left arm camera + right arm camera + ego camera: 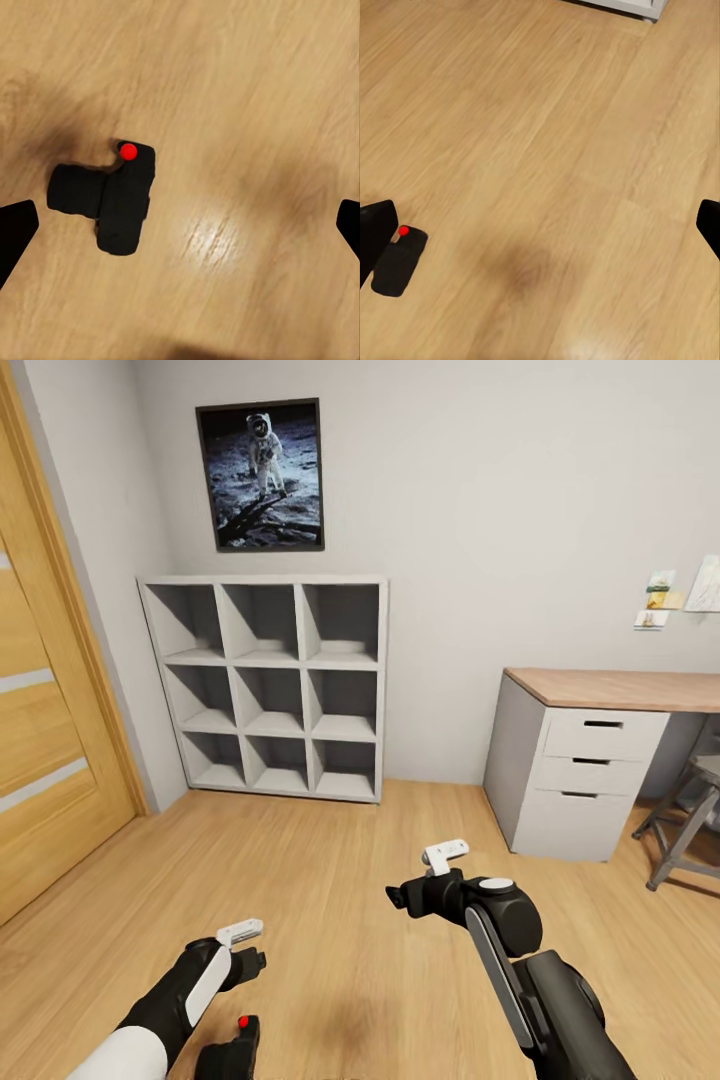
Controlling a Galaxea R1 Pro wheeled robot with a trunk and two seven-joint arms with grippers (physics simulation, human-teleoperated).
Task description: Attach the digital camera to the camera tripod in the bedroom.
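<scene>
The digital camera (232,1048) lies on the light wood floor at the bottom of the head view, a small black body with a red dot on top. My left gripper (252,963) hovers just above and beyond it. In the left wrist view the camera (105,196) sits off to one side below the open left gripper (180,232), whose black fingertips (15,232) stand far apart. My right gripper (402,900) hangs over bare floor to the right, open (540,232), and the camera (399,262) shows near one fingertip. The camera tripod is out of view.
A grey cube shelf (270,685) stands against the far wall under an astronaut poster (260,475). A wooden door (50,710) is at the left. At the right are a wood-topped grey desk (590,780) with drawers and a grey metal stool (690,820).
</scene>
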